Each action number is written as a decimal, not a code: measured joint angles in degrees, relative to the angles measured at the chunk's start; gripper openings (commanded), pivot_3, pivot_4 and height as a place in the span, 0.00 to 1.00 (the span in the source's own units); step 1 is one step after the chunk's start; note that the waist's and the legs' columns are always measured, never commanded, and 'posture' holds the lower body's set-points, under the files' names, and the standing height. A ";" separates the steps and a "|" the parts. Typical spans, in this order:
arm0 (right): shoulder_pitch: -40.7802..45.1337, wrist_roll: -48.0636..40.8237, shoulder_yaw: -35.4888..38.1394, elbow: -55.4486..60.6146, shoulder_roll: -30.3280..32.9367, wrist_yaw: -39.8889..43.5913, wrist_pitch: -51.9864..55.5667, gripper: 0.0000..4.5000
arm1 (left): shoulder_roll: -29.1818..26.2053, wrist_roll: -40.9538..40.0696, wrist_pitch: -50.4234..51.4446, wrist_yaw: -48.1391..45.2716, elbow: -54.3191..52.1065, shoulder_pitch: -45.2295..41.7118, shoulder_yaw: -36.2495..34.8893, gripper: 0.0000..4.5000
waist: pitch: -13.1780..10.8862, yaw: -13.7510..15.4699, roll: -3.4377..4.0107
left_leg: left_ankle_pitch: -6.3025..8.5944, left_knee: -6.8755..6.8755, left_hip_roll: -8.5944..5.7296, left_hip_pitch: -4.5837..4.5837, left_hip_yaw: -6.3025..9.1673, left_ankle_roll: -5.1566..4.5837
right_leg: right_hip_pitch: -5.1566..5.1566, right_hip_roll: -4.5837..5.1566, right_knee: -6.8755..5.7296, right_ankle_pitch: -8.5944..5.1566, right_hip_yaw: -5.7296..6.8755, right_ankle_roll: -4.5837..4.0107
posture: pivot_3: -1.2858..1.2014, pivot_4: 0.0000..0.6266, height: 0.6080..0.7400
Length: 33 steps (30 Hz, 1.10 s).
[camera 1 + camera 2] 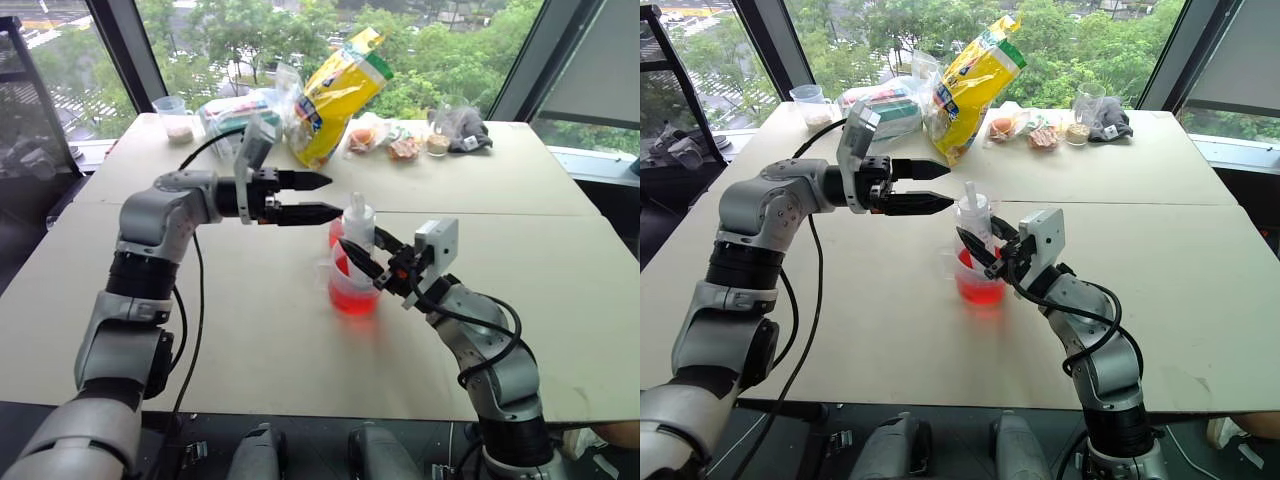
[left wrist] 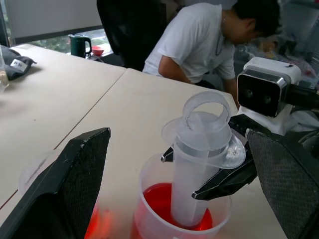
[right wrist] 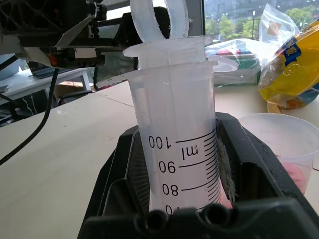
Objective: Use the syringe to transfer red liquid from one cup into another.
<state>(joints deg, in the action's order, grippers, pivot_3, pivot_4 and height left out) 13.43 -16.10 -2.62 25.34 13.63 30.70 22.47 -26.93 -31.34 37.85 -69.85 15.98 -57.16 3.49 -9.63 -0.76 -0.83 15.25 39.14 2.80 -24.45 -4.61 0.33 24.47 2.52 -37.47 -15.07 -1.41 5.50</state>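
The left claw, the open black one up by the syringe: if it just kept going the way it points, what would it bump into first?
Most likely the syringe's plunger top. The left claw stands open and level, with the plunger ring straight ahead between its fingers. The right claw grips the barrel lower down. Exact depth is hard to judge.

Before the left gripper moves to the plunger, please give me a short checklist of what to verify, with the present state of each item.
1. Right gripper shut on the syringe barrel: ok.
2. Syringe stands upright with its lower end down in the red liquid of the larger cup: ok.
3. Plunger ring pushed down close to the barrel flange: ok.
4. Left gripper open, fingers on both sides of the plunger ring, not touching it: ok.
5. Smaller cup upright beside the syringe: ok.
6. Orange-red tip fully under the liquid: cannot tell, hidden by the barrel.
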 measured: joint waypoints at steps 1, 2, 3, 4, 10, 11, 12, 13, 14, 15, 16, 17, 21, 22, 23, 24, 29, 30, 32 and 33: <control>0.08 -0.08 -0.24 0.00 0.00 0.00 0.00 0.32 | 0.23 0.78 -1.12 0.20 0.66 -0.25 0.12 1.00 | 0.00 0.00 0.00 | 0.00 0.00 0.00 0.00 0.00 0.00 | 0.00 0.00 0.01 0.00 0.00 0.00 | 0.52 0.24 1.00; 0.12 -0.27 -0.26 0.00 0.01 -0.01 0.00 0.32 | 0.37 1.64 -2.18 0.30 1.27 -0.31 0.25 1.00 | 0.00 0.00 0.00 | 0.00 0.00 -0.01 0.00 0.00 0.00 | 0.00 0.00 0.01 0.00 0.00 0.00 | 0.52 0.24 1.00; 0.16 -0.46 -0.24 0.00 0.07 -0.07 0.01 0.32 | 0.66 2.68 -3.44 0.32 1.86 -0.30 0.38 1.00 | 0.00 0.01 0.00 | 0.00 0.00 0.00 0.00 0.00 0.00 | 0.00 0.00 0.01 0.00 0.00 0.00 | 0.52 0.24 1.00; 0.21 -0.53 -0.22 0.00 0.12 -0.11 0.02 0.32 | 1.01 3.53 -4.48 0.31 2.20 -0.28 0.60 1.00 | 0.00 0.02 0.00 | 0.00 0.00 0.00 -0.01 0.00 0.00 | 0.00 0.00 0.01 0.00 0.00 0.00 | 0.52 0.24 1.00; 0.45 -1.01 -0.23 -0.24 1.06 -0.16 0.40 0.32 | 4.56 5.47 -7.97 0.90 4.37 -0.65 1.38 1.00 | 0.00 0.05 -0.01 | 0.00 0.00 -0.01 -0.01 -0.01 0.00 | -0.01 0.01 0.02 0.00 0.00 0.00 | 0.52 0.24 1.00; 0.51 -1.03 -0.23 -0.25 1.14 -0.17 0.45 0.32 | 5.42 5.59 -8.24 1.26 4.83 -1.06 1.36 1.00 | 0.00 0.08 -0.01 | 0.00 0.00 -0.01 -0.01 -0.01 0.00 | -0.01 0.01 0.02 0.00 0.00 0.00 | 0.52 0.24 1.00; 0.52 -1.03 -0.24 -0.25 1.17 -0.17 0.47 0.32 | 6.12 5.75 -8.44 1.49 5.45 -1.62 1.36 1.00 | 0.00 0.06 -0.01 | 0.00 0.00 -0.01 -0.01 -0.01 0.00 | -0.01 0.01 0.02 0.00 0.00 0.00 | 0.52 0.24 1.00; 0.54 -1.06 -0.22 -0.25 1.22 -0.24 0.47 0.32 | 6.82 5.95 -8.66 1.89 6.19 -2.14 1.33 1.00 | 0.00 0.06 -0.01 | 0.00 0.00 -0.02 -0.01 -0.01 0.00 | -0.01 0.01 0.02 0.00 0.00 0.00 | 0.52 0.24 1.00; 0.55 -1.06 -0.17 -0.25 1.31 -0.45 0.53 0.32 | 7.61 6.20 -9.16 2.51 7.06 -2.48 1.26 0.94 | 0.00 0.06 -0.01 | 0.00 0.00 -0.02 -0.01 0.00 0.00 | -0.01 0.01 0.02 0.00 0.00 0.00 | 0.52 0.24 1.00; 0.55 -1.06 -0.15 -0.25 1.36 -0.59 0.67 0.32 | 8.09 6.42 -9.72 2.78 7.72 -2.61 1.18 0.88 | 0.00 0.05 -0.01 | 0.00 0.00 -0.02 -0.01 0.00 0.00 | -0.01 0.00 0.02 0.00 0.01 0.00 | 0.52 0.24 1.00; 0.57 -1.05 -0.09 -0.25 1.59 -0.69 0.80 0.32 | 8.78 6.80 -10.24 3.09 8.32 -2.76 1.16 0.82 | 0.00 0.02 -0.01 | 0.00 0.00 -0.02 -0.01 0.00 0.00 | -0.01 0.00 0.02 0.00 0.00 0.00 | 0.52 0.24 1.00; 0.57 -1.05 0.04 -0.26 1.63 -0.89 0.85 0.32 | 9.24 6.97 -10.66 3.17 8.57 -2.79 1.20 0.72 | 0.00 -0.01 -0.01 | 0.00 0.00 -0.01 0.00 0.01 0.00 | -0.01 -0.01 0.02 0.00 0.00 0.00 | 0.52 0.24 1.00; 0.64 -1.05 0.80 -0.38 1.67 -1.83 1.29 0.32 | 10.69 6.96 -10.88 2.33 8.63 -2.74 1.47 0.27 | 0.00 -0.04 -0.01 | 0.00 0.00 -0.01 0.00 0.00 0.00 | -0.01 -0.01 0.02 0.00 0.00 0.00 | 0.52 0.24 1.00; 0.70 -1.05 0.93 -0.38 1.67 -2.14 1.44 0.32 | 10.93 6.89 -10.76 2.09 8.48 -2.65 1.51 0.18 | 0.00 -0.04 -0.01 | 0.00 0.00 -0.01 0.00 0.00 0.00 | -0.01 -0.01 0.02 0.00 0.00 0.00 | 0.52 0.24 1.00; 0.77 -1.05 1.08 -0.39 1.67 -2.30 1.62 0.32 | 11.10 6.86 -10.62 1.79 8.17 -2.49 1.55 0.04 | 0.00 -0.03 -0.01 | 0.00 0.00 -0.01 0.00 0.01 0.00 | -0.01 -0.01 0.02 0.00 0.00 0.00 | 0.52 0.24 1.00; 0.83 -1.07 1.15 -0.39 1.69 -2.35 1.80 0.32 | 11.26 6.84 -10.57 1.72 7.89 -2.34 1.53 0.02 | 0.00 -0.03 -0.01 | 0.00 0.00 -0.01 0.00 0.01 0.00 | -0.01 -0.01 0.02 0.00 0.00 0.00 | 0.52 0.24 1.00; 0.88 -2.20 1.30 -0.39 1.76 -2.35 2.86 0.32 | 11.50 6.86 -10.39 1.92 7.41 -1.96 1.42 0.02 | 0.00 -0.06 -0.01 | 0.00 0.00 -0.01 0.00 0.03 0.00 | -0.01 -0.02 0.02 0.00 0.00 0.00 | 0.52 0.24 1.00; 0.92 -2.64 1.40 -0.39 1.76 -2.34 3.24 0.32 | 11.58 6.85 -10.03 2.04 7.42 -1.96 1.33 0.02 | 0.00 -0.06 -0.01 | 0.00 0.00 0.00 0.00 0.02 0.00 | -0.01 -0.02 0.02 0.00 0.00 0.00 | 0.52 0.24 1.00; 0.95 -3.59 1.66 -0.39 1.76 -2.31 3.99 0.32 | 11.78 6.78 -9.32 2.37 7.47 -1.98 1.10 0.02 | 0.00 -0.06 -0.01 | 0.00 0.00 0.00 0.00 0.03 0.00 | -0.01 -0.02 0.02 0.00 0.00 0.01 | 0.52 0.24 1.00; 1.06 -4.17 1.81 -0.47 1.75 -2.26 4.42 0.32 | 11.92 6.73 -8.95 2.48 7.62 -2.03 0.90 0.02 | 0.00 -0.06 -0.01 | 0.00 0.00 0.00 0.00 0.03 0.00 | -0.01 -0.02 0.01 0.00 0.00 0.01 | 0.52 0.24 1.00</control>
<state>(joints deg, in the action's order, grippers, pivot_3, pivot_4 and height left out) 14.49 -20.27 -0.81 24.87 15.38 28.43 26.89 -15.01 -24.61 28.90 -67.37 23.60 -59.19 4.39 -9.63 -0.82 -0.84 15.25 39.13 2.80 -24.45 -4.58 0.33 24.46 2.51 -37.46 -15.07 -1.40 5.51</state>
